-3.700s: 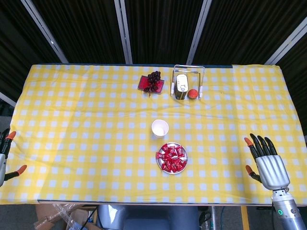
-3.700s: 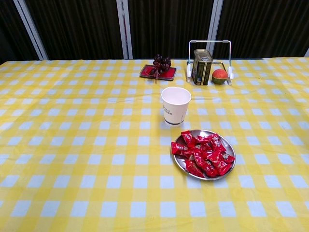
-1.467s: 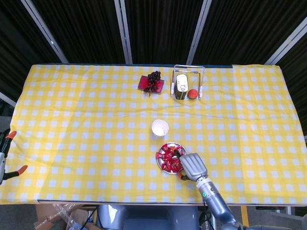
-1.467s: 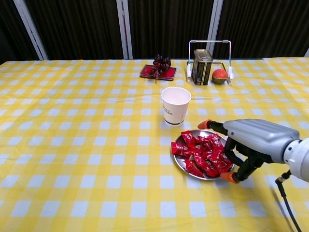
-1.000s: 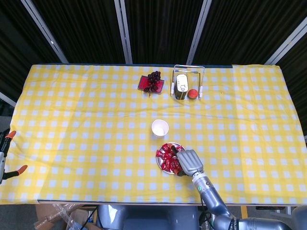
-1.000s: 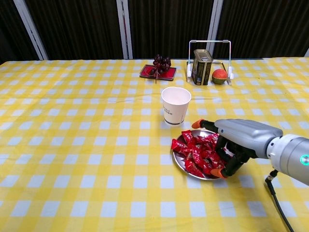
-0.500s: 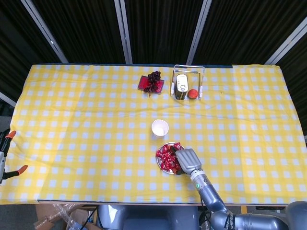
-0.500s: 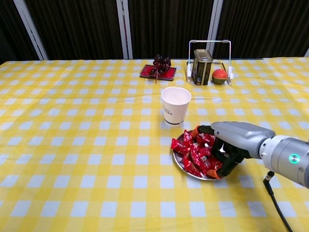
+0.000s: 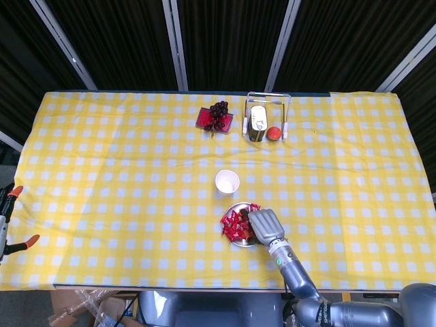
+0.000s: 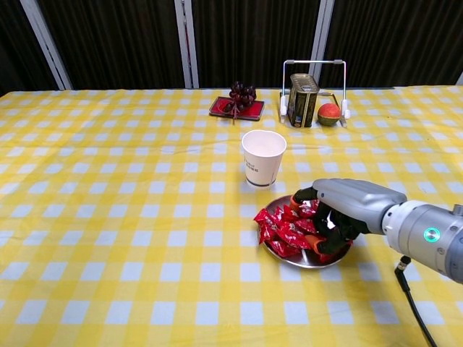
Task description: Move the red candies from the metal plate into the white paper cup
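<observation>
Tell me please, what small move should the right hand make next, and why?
Probably close the fingers on a candy and lift. The right hand lies curled over the red candies on the metal plate, but whether it grips any is unclear. The white paper cup stands just behind the plate.

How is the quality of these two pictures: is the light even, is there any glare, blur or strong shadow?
Head view: even, soft light, sharp, no glare on the tablecloth; the background is dark. Chest view: also sharp; the white paper cup casts only a faint shadow, the metal plate shows a mild sheen, and the right hand over the red candies is not blurred.
</observation>
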{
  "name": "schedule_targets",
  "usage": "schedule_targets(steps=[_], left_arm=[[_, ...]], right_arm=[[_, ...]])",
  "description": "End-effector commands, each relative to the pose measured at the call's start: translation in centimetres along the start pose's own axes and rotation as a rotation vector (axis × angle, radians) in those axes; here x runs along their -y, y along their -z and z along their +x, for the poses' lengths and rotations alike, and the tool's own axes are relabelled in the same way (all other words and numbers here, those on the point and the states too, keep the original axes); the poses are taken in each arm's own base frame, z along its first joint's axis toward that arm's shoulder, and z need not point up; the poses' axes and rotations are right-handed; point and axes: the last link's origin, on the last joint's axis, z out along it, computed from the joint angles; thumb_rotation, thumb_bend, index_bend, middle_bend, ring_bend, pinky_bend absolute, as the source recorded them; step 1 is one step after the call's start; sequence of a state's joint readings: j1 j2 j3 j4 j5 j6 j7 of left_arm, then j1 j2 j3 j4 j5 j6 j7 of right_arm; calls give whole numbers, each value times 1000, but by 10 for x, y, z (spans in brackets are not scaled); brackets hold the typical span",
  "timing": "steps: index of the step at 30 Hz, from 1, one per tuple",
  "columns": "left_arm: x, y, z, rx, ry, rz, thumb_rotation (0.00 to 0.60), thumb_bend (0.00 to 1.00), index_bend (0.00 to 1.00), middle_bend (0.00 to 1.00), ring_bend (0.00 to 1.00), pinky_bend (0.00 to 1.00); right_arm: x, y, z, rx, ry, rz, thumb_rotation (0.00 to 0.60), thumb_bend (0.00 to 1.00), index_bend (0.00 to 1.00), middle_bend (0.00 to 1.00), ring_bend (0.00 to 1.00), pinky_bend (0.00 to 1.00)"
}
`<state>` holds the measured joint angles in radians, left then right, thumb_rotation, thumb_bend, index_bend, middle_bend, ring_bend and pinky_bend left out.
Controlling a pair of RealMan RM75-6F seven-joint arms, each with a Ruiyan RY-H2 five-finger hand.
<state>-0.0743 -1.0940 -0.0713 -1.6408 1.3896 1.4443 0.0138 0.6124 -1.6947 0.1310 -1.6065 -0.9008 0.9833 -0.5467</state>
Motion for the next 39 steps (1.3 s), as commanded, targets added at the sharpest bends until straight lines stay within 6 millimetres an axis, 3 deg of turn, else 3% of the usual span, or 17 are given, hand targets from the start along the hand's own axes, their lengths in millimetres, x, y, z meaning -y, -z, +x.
schedule_targets(steps=[1, 15, 39], left_arm=[[0, 0, 0, 0, 1, 0, 600, 9, 0, 0, 0, 0], [0, 0, 0, 2, 7, 3, 600, 9, 0, 0, 0, 0], [0, 0, 0, 3, 9, 6, 600, 10, 0, 0, 0, 0]], right_arm=[[0, 0, -1, 1, -3, -1, 600, 574, 540, 808, 957, 1000], [1, 1, 2, -26, -49, 6, 600, 672, 678, 814, 959, 1000], [3, -2, 17, -94, -104, 16, 600, 677, 692, 814, 959, 1000]])
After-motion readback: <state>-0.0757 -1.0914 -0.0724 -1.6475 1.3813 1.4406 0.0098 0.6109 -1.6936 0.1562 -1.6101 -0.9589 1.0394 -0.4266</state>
